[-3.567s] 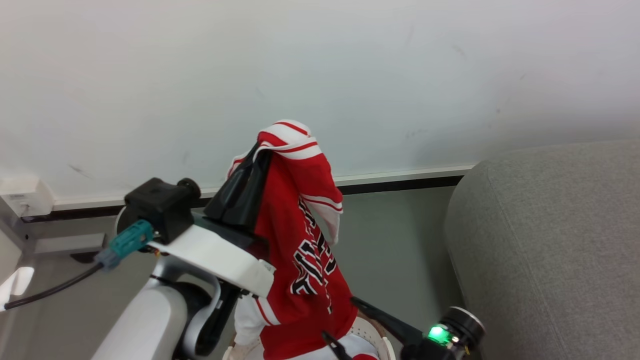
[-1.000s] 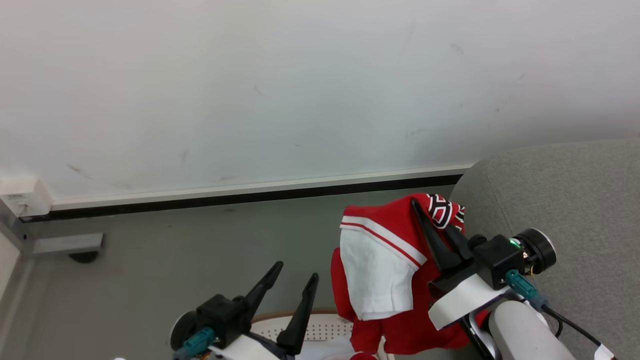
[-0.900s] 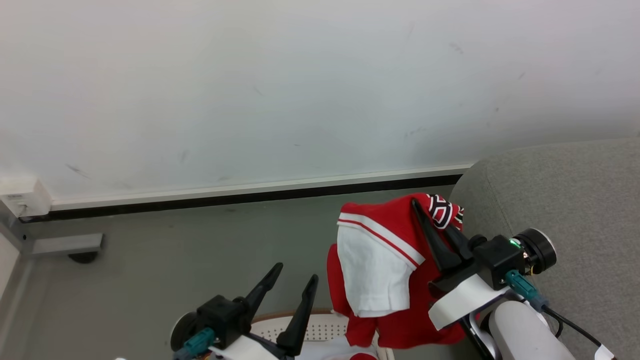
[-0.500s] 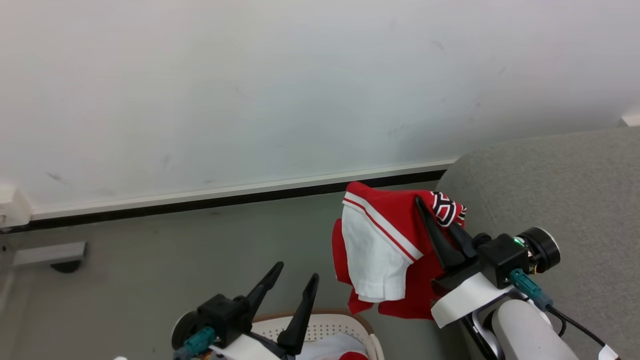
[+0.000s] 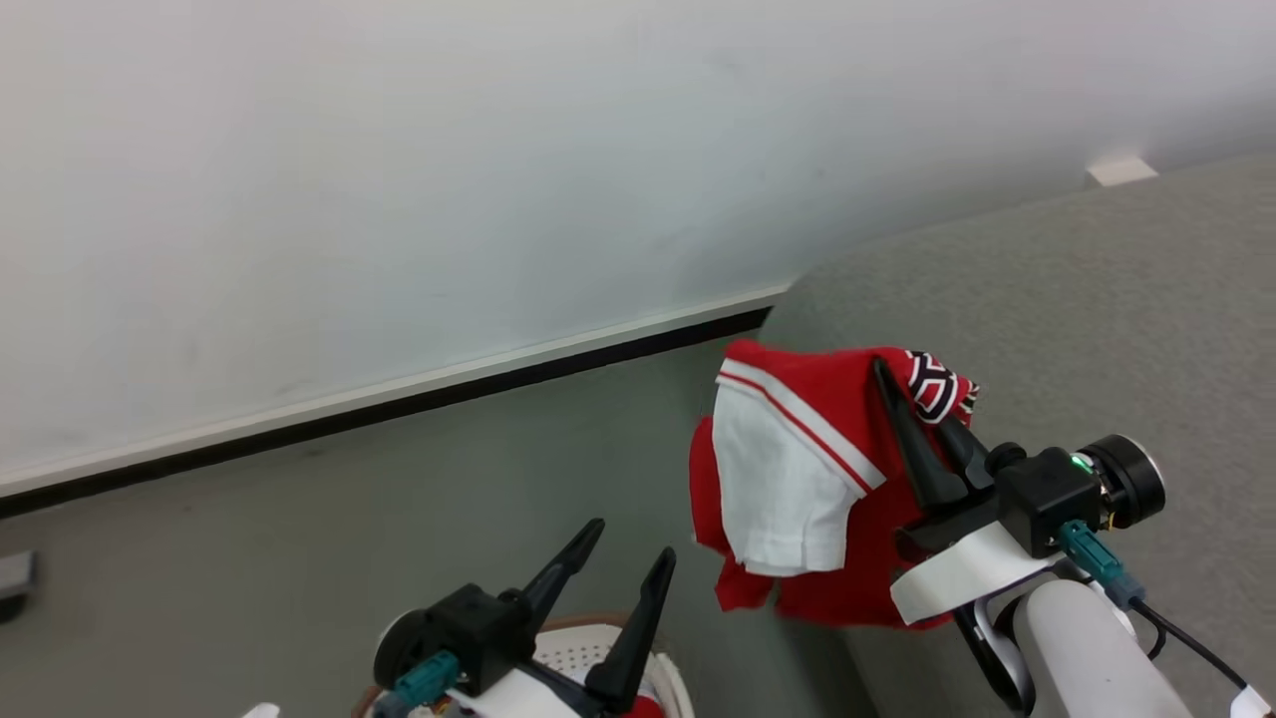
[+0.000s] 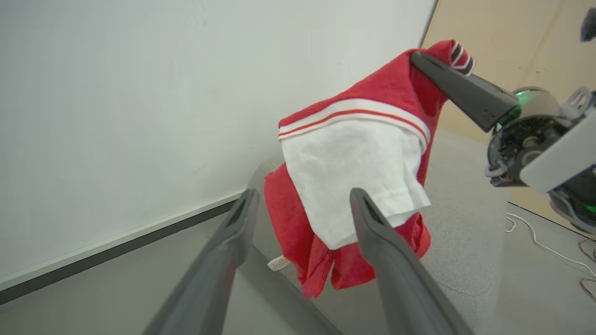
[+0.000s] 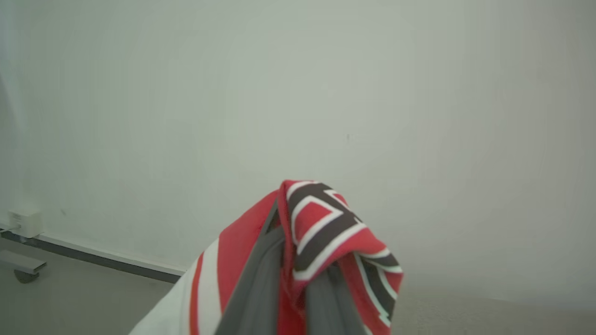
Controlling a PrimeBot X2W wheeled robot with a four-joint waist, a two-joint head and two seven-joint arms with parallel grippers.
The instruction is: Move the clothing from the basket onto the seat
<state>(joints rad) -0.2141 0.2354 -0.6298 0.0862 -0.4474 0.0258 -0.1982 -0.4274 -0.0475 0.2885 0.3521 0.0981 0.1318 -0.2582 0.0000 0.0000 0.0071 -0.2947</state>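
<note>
A red garment (image 5: 797,479) with a white panel, striped trim and black-and-white lettering hangs from my right gripper (image 5: 902,389), which is shut on its top fold. It dangles against the left edge of the grey seat (image 5: 1047,299), clear of the floor. In the right wrist view the lettered fold (image 7: 326,228) wraps over the closed fingers (image 7: 260,279). My left gripper (image 5: 631,538) stands open and empty at the lower centre, above the white basket (image 5: 573,653). A scrap of red (image 5: 643,706) shows inside the basket. The left wrist view looks between its own spread fingers (image 6: 372,223) at the hanging garment (image 6: 354,158).
A white wall with a dark baseboard (image 5: 399,404) runs behind, above grey floor (image 5: 249,558). A white cable (image 6: 535,237) lies on the floor past the seat (image 6: 461,223), near a tan wooden panel (image 6: 512,37). A small white block (image 5: 1121,172) sits behind the seat's top.
The garment went from my left gripper to my right, and the left now stands open. The head camera has swung right. The garment has risen clear of the basket toward the seat.
</note>
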